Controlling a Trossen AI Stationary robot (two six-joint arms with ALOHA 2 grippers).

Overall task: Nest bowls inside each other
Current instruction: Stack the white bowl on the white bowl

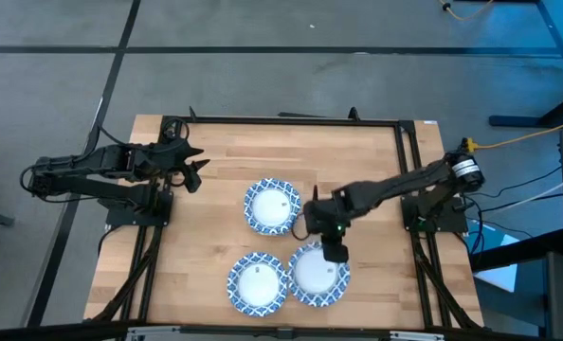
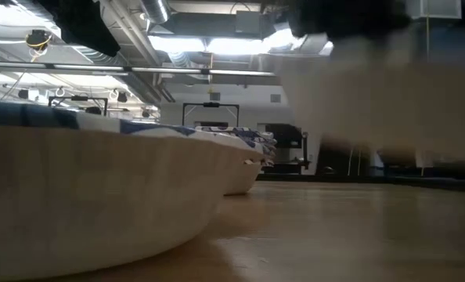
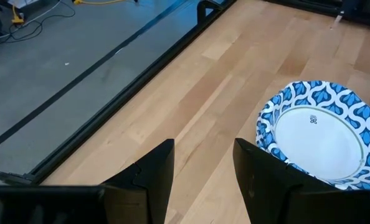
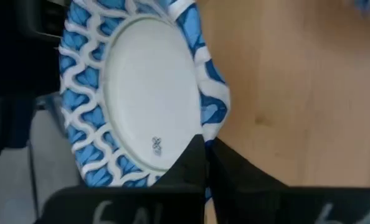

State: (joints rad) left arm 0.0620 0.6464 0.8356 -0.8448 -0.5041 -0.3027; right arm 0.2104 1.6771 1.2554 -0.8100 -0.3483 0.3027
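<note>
Smooth, faintly glossy white-centred bowls [image 1: 272,206] on a matt, pale wood-grain table [image 1: 206,237]; dark matt hands.

A light wooden plank table [image 1: 215,161] carries blue-and-white patterned round bowls: one [image 1: 272,206] between both jaws, one [image 1: 258,283] nearby, and one [image 1: 317,274] at the right jaws.

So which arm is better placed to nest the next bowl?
Right. The right gripper already pinches the rim of a blue-and-white patterned bowl, beside the two others; the left gripper waits open near the table's edge.
</note>
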